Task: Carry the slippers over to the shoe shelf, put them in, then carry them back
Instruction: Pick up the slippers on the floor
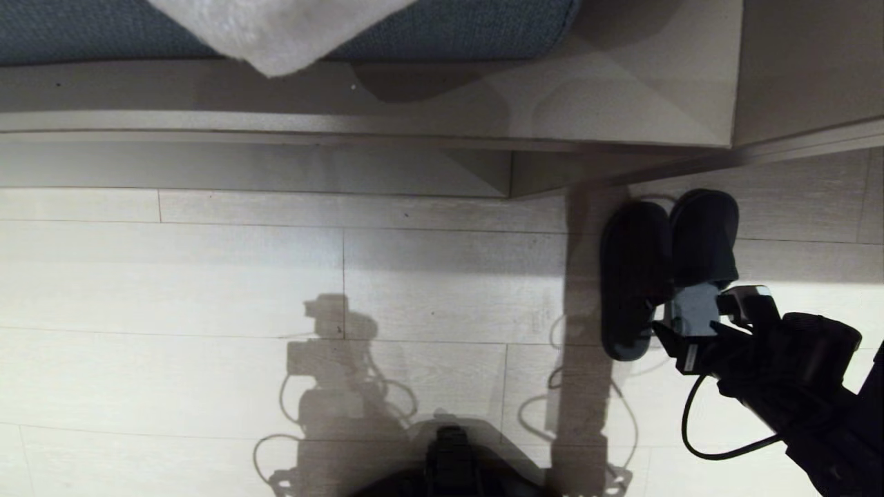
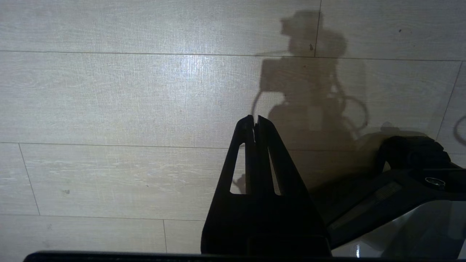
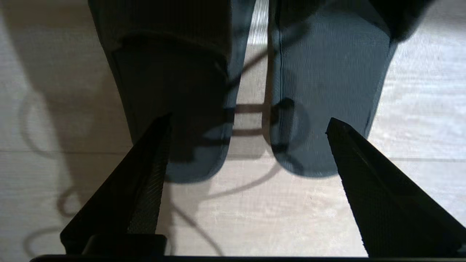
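Note:
The slippers lie side by side on the pale wood floor, one dark grey-blue slipper (image 1: pixel 632 276) left of the other slipper (image 1: pixel 704 235), toes toward the bed base. My right arm (image 1: pixel 780 352) reaches in over their heels. In the right wrist view my right gripper (image 3: pixel 247 123) is open, its two fingers spread as wide as the pair, with the left slipper (image 3: pixel 174 91) and the right slipper (image 3: pixel 327 80) just ahead and nothing gripped. My left gripper (image 2: pixel 256 122) hangs shut over bare floor. The shoe shelf is out of view.
A low pale platform (image 1: pixel 414 124) carries a blue mattress (image 1: pixel 449 27) and a white blanket (image 1: pixel 276 27). A taupe panel (image 1: pixel 808 69) stands at the back right, close to the slippers' toes. A black cable (image 1: pixel 697 428) loops under my right arm. My base (image 1: pixel 452 462) shows at the bottom.

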Tool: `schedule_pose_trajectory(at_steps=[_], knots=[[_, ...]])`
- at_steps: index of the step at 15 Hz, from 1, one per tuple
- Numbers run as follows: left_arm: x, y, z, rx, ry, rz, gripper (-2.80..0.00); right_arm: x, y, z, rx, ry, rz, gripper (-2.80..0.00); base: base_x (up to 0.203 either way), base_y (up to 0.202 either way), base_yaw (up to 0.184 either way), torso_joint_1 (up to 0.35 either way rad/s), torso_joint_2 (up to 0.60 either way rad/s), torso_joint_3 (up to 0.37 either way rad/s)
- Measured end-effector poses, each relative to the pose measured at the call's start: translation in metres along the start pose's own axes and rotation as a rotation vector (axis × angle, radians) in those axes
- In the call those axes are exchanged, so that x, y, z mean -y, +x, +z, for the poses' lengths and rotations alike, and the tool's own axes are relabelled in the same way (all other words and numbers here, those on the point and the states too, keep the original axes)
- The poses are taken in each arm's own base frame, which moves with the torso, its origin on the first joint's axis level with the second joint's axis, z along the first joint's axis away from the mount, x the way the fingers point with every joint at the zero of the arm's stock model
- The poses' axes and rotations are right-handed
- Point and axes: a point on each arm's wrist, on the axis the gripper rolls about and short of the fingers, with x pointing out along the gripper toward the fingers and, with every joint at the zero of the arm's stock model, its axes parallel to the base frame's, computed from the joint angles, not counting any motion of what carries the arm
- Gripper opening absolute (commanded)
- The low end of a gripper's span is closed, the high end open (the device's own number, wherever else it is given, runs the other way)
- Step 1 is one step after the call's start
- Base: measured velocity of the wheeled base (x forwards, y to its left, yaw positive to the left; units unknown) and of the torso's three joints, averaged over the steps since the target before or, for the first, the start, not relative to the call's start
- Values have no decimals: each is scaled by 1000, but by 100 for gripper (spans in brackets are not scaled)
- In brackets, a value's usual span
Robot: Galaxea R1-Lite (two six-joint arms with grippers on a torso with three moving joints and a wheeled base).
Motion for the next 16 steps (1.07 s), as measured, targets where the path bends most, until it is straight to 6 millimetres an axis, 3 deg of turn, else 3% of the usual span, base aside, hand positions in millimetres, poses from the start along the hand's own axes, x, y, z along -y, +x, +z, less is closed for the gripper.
schedule_pose_trajectory(at_steps=[11,16], knots=[[0,0,0,0,0,0,-280,13,52,36,211,0,39,0,0,0,0,0,0,0],[0,0,0,0,0,0,-280,11,63,36,230,-1,55,0,0,0,0,0,0,0]])
